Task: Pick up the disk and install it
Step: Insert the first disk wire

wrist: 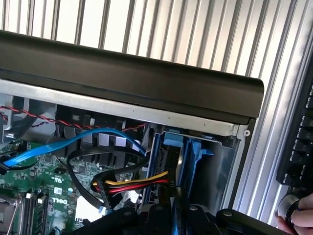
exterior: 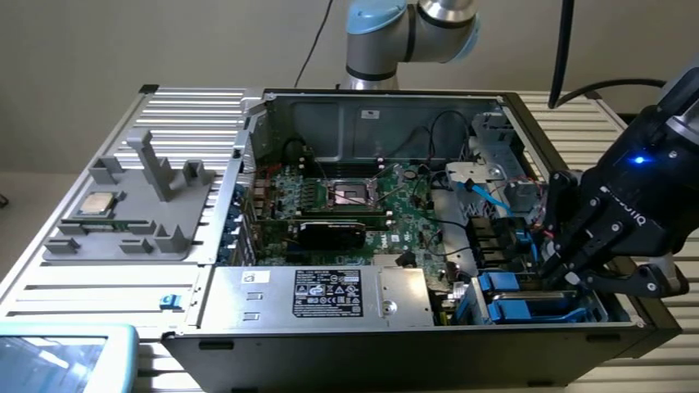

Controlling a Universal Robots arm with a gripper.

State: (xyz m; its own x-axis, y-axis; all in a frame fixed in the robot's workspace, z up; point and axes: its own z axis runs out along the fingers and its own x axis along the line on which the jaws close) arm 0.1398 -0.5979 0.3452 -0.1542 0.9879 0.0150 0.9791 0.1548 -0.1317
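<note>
disk (wrist: 178, 164): edge-on between my fingers, blue rails on its sides, at the mouth of the drive bay (exterior: 598, 304). That is the near corner of the case, on the exterior view's right.
gripper (exterior: 562, 274): reaching down into that bay from the right.
jaws: closed narrow across the disk's thickness. I read it as a grip.
why edge-on: my guess is the rails must line up with the bay's guides, so I hold the back end and keep it in line with the slot.
neighbour: a second blue carrier (exterior: 535, 311) sits just nearer in the same bay.
cables: blue data cable (wrist: 73, 142) and yellow-red-black power lead (wrist: 137, 183) run just beside the bay, on the motherboard (exterior: 361, 205) side. They are close enough to snag.
hidden: how deep the disk sits. My own body covers the contact and the bay floor.
unclear: outside the case, next to a keyboard (wrist: 298, 147), is what looks like a hand (wrist: 298, 218). It is cut off, so I can't be sure.
</note>
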